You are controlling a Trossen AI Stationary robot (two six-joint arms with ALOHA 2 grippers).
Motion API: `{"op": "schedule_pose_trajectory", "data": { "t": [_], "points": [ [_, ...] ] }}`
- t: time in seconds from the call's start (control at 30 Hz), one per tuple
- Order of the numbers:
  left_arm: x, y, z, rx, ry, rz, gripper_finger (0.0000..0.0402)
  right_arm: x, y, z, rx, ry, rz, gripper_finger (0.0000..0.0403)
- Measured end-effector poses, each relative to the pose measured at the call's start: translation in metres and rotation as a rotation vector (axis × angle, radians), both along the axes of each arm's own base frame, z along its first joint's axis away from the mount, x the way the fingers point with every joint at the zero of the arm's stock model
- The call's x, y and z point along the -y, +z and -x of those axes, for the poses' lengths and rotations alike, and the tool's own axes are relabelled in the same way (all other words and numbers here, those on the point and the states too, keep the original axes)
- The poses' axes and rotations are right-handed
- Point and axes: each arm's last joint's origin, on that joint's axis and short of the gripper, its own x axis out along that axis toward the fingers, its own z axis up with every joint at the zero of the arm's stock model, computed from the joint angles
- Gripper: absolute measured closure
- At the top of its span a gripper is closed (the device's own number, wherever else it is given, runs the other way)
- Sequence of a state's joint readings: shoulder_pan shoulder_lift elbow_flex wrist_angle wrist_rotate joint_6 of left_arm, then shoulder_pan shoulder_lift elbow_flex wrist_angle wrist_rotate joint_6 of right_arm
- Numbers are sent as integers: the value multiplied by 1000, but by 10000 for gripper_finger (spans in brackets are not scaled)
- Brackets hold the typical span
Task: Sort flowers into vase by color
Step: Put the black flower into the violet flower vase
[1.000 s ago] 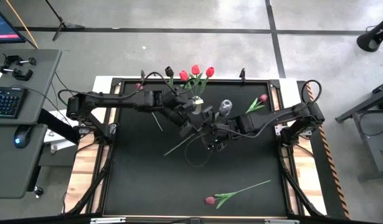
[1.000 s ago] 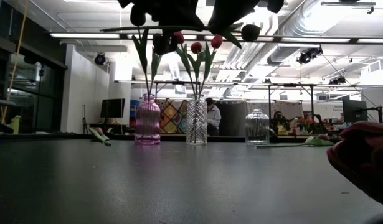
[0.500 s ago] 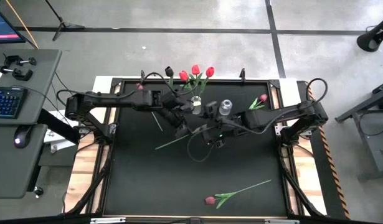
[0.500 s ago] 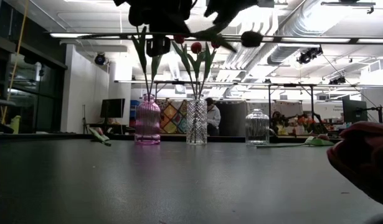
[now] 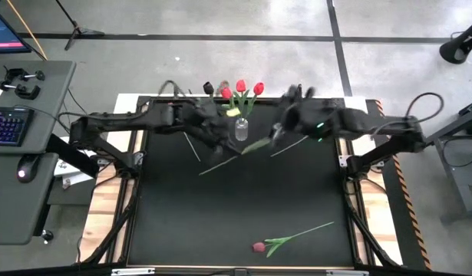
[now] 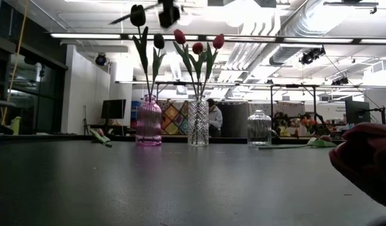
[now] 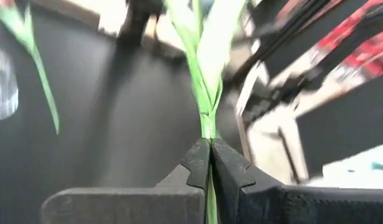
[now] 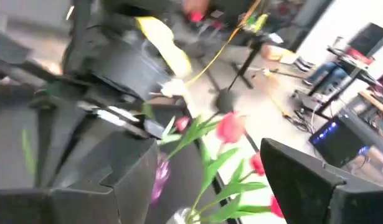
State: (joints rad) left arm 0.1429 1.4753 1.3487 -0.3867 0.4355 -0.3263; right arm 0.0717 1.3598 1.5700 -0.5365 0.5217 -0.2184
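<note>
A desk with a keyboard (image 5: 7, 123) is seen left of the black table (image 5: 182, 222), on a grey floor. The left gripper (image 7: 208, 163) is held above the table's middle, its jaws clenched on a green flower stem (image 7: 207, 118). Dark tulips (image 6: 137, 14) are set in the pink vase (image 6: 149, 122), red tulips (image 6: 198, 48) in the ribbed clear vase (image 6: 198, 123), beside a bare glass vase (image 6: 259, 128). The right gripper (image 8: 197, 180) is found near the red tulips, jaws released. One pink tulip (image 5: 259, 247) is left lying near the table's front edge. A person (image 6: 213, 119) is seen in the workshop behind.
</note>
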Motion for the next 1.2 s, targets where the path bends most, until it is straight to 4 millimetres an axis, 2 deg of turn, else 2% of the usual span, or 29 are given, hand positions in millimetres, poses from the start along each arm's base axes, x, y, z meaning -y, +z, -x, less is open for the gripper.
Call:
{"op": "schedule_pose_trajectory", "data": {
  "t": [0.1,0.27,0.43,0.57,0.7,0.83,0.97,1.2],
  "points": [
    [1,31,13,200,-9,-52,401,10,18,22,119,-47,-57,132],
    [1,85,51,525,73,-237,401,19,34,45,221,-89,-102,132],
    [-7,121,97,706,276,-434,401,22,35,49,238,-101,-142,132],
    [-11,133,117,756,338,-469,401,21,30,41,221,-92,-157,132],
    [-12,127,120,682,336,-468,401,21,27,35,201,-83,-161,132],
    [-12,111,114,535,303,-439,401,21,22,37,164,-88,-195,132],
    [-4,86,96,336,220,-403,401,19,9,37,66,-66,-285,132],
    [27,36,76,-36,-57,-366,401,17,-19,24,-137,-66,-400,132]
  ]
}}
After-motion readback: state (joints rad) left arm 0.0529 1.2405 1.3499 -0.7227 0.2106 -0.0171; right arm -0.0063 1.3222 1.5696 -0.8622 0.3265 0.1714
